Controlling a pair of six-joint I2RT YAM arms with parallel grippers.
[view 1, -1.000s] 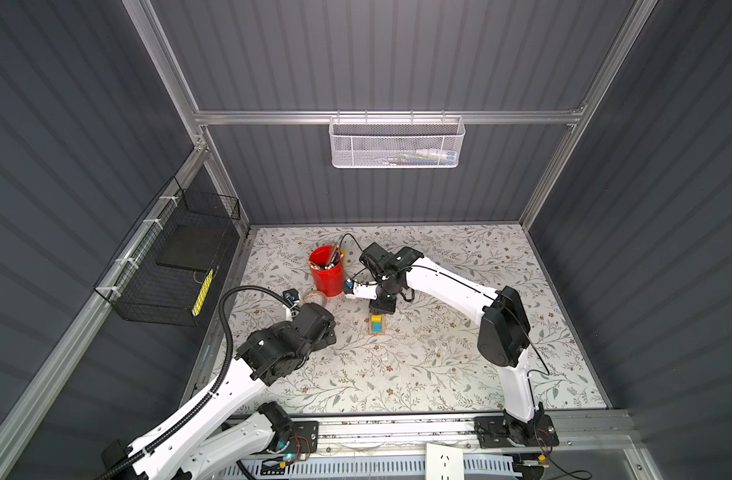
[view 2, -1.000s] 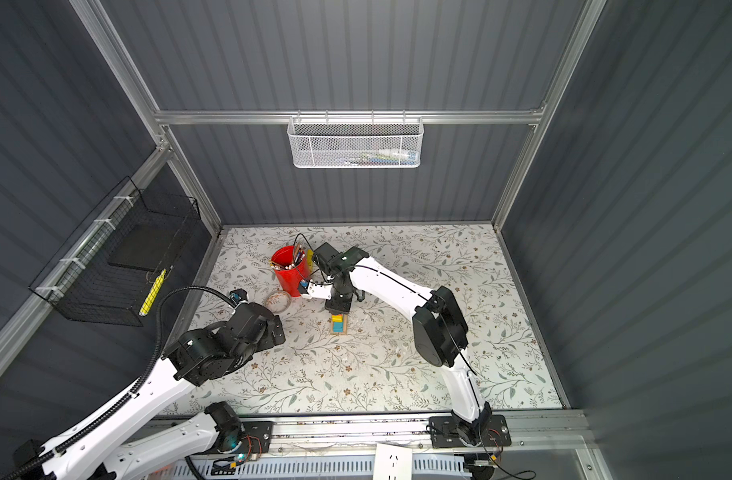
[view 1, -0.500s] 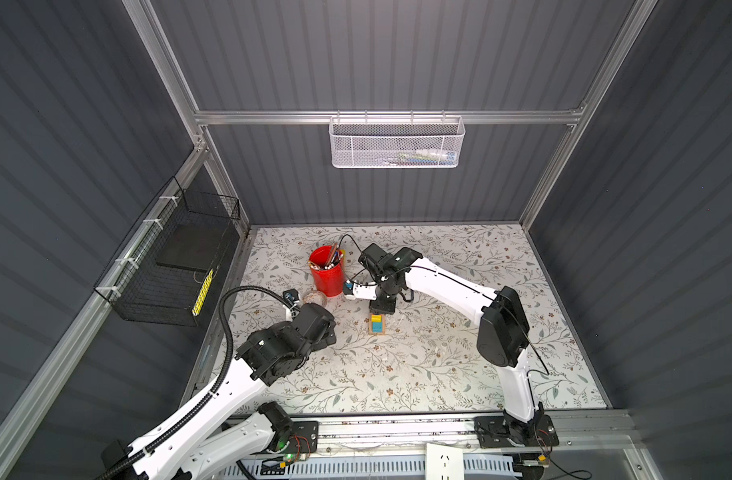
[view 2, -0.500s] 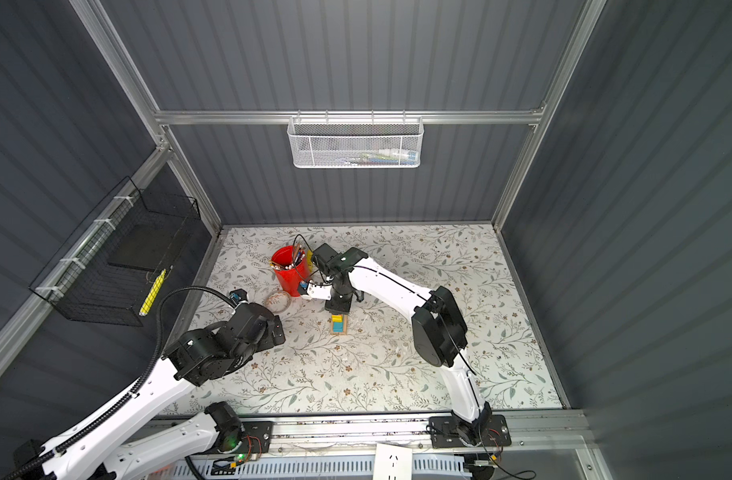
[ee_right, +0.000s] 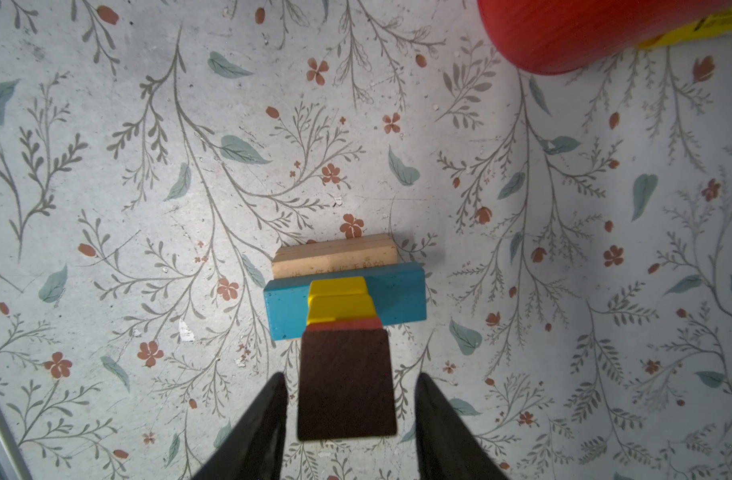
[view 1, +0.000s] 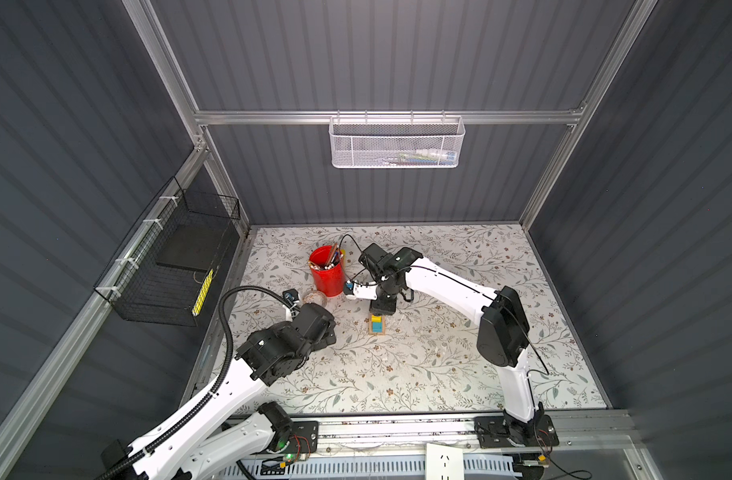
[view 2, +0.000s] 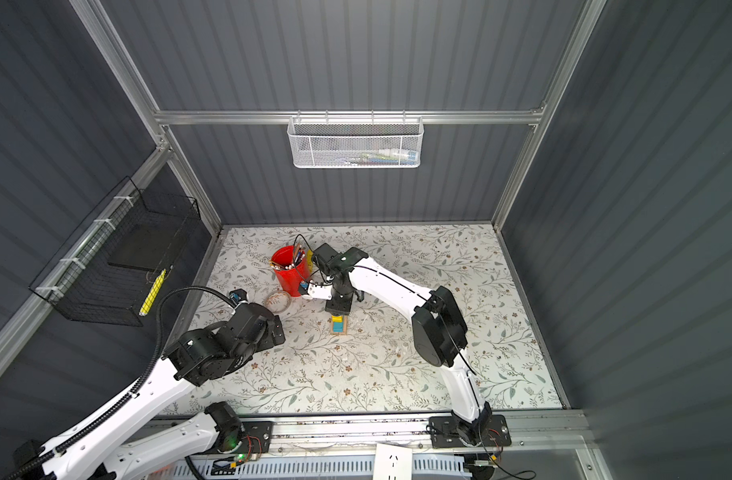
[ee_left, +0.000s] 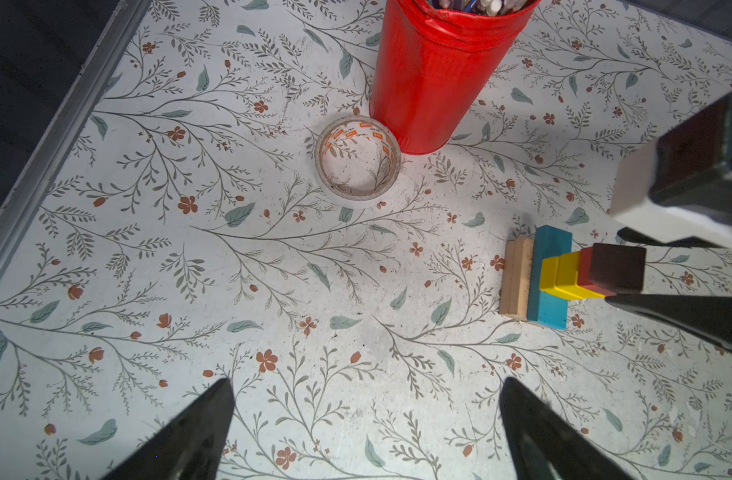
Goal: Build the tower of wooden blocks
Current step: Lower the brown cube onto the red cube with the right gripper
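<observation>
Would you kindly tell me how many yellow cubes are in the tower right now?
2. One yellow cube sits on the blue plank; the second yellow cube is stacked on it, under the red cube and brown roof piece. None seems hidden.

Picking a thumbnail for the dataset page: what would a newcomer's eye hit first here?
The small colourful tower stands near the middle of the floral table, with the brown roof piece on top. The right gripper straddles that piece, jaws apart with a gap on each side. The bright red cup of pencils stands further back and left, a tape roll by its base.
</observation>
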